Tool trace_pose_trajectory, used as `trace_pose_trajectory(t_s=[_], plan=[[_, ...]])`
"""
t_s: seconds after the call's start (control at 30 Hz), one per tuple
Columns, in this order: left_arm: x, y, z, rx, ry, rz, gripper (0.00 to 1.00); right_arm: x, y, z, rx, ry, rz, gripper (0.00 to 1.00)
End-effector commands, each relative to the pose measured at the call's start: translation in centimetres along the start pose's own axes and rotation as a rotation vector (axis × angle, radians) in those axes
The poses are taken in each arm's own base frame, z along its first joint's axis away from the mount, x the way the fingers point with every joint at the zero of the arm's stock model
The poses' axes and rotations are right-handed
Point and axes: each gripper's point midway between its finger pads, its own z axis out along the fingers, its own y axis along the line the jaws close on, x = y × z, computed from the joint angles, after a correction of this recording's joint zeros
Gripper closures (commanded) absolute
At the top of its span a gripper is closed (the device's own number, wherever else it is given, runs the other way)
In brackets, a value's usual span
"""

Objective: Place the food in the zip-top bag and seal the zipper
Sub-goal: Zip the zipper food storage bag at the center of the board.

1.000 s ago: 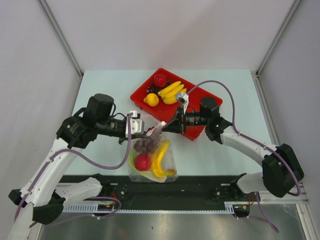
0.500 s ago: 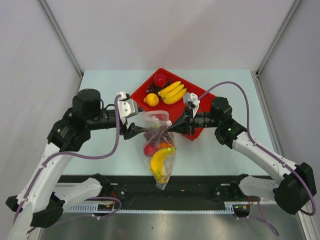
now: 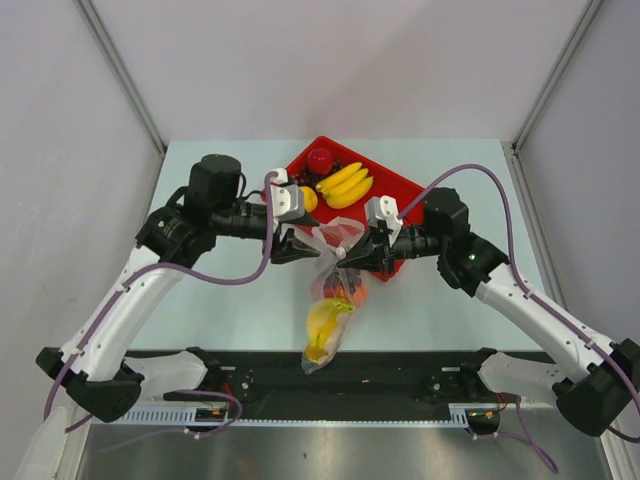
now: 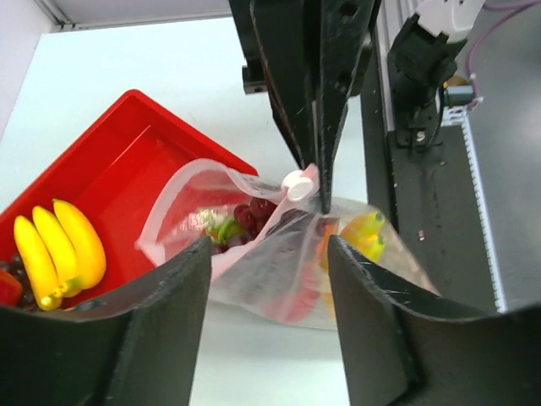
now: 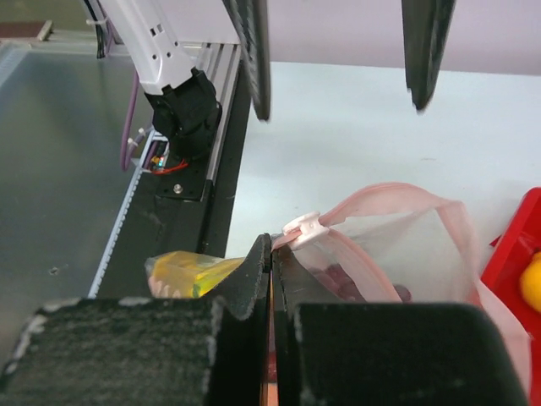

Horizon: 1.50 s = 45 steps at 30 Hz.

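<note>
The clear zip-top bag (image 3: 333, 300) hangs from my right gripper (image 3: 346, 255), which is shut on its top corner beside the white slider (image 5: 304, 226). The pink zipper (image 5: 397, 196) gapes open. Inside the bag are bananas (image 3: 325, 325), an orange (image 3: 346, 290) and dark grapes (image 4: 254, 216). My left gripper (image 3: 298, 245) is open at the mouth's other side; in the left wrist view its fingers (image 4: 182, 321) straddle the bag without gripping it. More food lies on the red tray (image 3: 408, 192): bananas (image 3: 343, 185), a red apple (image 3: 320, 160) and a lemon (image 3: 307, 198).
The tray sits at the back of the pale table (image 3: 200, 300), just behind both grippers. A black rail (image 3: 400, 380) runs along the near edge under the hanging bag's bottom. White walls enclose the table on three sides.
My left gripper let go of the bag and opened, then swung right toward the mouth. The right gripper lifted the bag, which now hangs stretched toward the near edge.
</note>
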Motion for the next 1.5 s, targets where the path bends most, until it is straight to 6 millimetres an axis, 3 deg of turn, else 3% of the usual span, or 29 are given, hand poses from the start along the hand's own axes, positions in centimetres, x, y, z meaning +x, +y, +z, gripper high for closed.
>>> trace_pose_trajectory(t_s=[0.0, 0.03, 0.1, 0.13, 0.2, 0.23, 0.3, 0.33, 0.47, 0.57, 0.8, 0.9, 0.97, 1.0, 1.07, 1.1, 1.13, 1.23, 1.27, 1.4, 1.47], plan=[[0.3, -0.2, 0.3, 0.024, -0.019, 0.160, 0.41, -5.2, 0.8, -0.9, -0.009, -0.077, -0.227, 1.00], [2.1, -0.4, 0.5, 0.026, 0.011, 0.155, 0.42, -5.5, 0.7, -1.1, -0.002, -0.081, -0.236, 1.00], [2.8, -0.1, -0.5, -0.049, 0.016, 0.217, 0.42, -5.8, 0.7, -1.1, 0.001, -0.084, -0.244, 1.00], [4.8, -0.5, -0.4, -0.059, 0.036, 0.204, 0.43, -5.9, 0.7, -1.1, -0.001, -0.087, -0.249, 1.00], [4.6, 0.3, -2.0, -0.182, 0.008, 0.269, 0.44, -6.0, 0.8, -1.1, -0.005, -0.091, -0.258, 1.00], [6.6, 0.5, -1.9, -0.206, 0.030, 0.251, 0.46, -6.2, 0.8, -1.2, -0.006, -0.094, -0.269, 1.00], [7.0, 1.2, -2.7, -0.283, 0.016, 0.284, 0.46, -6.3, 0.9, -1.1, -0.009, -0.097, -0.281, 1.00], [8.3, 1.4, -3.2, -0.338, 0.033, 0.283, 0.47, -6.4, 0.8, -1.1, -0.010, -0.098, -0.287, 1.00], [8.7, 2.8, -4.0, -0.473, -0.006, 0.300, 0.55, -6.5, 0.8, -0.9, -0.027, -0.099, -0.304, 1.00], [9.0, 4.3, -4.2, -0.565, -0.036, 0.313, 0.56, -6.5, 1.0, -0.8, -0.040, -0.100, -0.308, 1.00], [10.3, 5.4, -2.0, -0.558, -0.052, 0.329, 0.60, -6.9, 0.9, -0.6, -0.053, -0.106, -0.313, 1.00], [9.1, 6.7, -2.3, -0.617, -0.082, 0.358, 0.66, -6.9, 0.8, -0.5, -0.056, -0.101, -0.314, 1.00], [8.8, 6.3, -2.1, -0.585, -0.080, 0.394, 0.71, -6.7, 0.7, -0.5, -0.055, -0.093, -0.310, 1.00], [7.8, 5.1, -2.0, -0.525, -0.107, 0.438, 0.77, -6.6, 0.4, -0.5, -0.048, -0.088, -0.316, 1.00], [8.9, 3.2, -1.6, -0.428, -0.063, 0.488, 0.85, -6.2, 0.1, -0.6, -0.042, -0.077, -0.312, 1.00], [8.2, 1.7, -1.4, -0.355, -0.088, 0.524, 0.91, -5.9, -0.4, -0.7, -0.032, -0.070, -0.305, 1.00], [9.8, 0.6, -1.2, -0.287, -0.035, 0.522, 0.94, -5.7, -0.6, -0.8, -0.029, -0.065, -0.303, 1.00], [10.4, -0.8, -1.1, -0.207, -0.004, 0.491, 0.98, -5.4, -1.2, -1.0, -0.022, -0.059, -0.314, 1.00], [10.3, -0.4, -1.2, -0.223, 0.003, 0.485, 0.98, -5.4, -1.2, -1.0, -0.023, -0.060, -0.314, 1.00], [9.0, 3.6, -2.7, -0.482, -0.026, 0.401, 0.62, -5.7, -1.2, -0.8, -0.027, -0.071, -0.308, 1.00], [9.3, 4.7, -3.2, -0.554, -0.014, 0.347, 0.52, -5.8, -1.1, -0.8, -0.029, -0.074, -0.305, 1.00]])
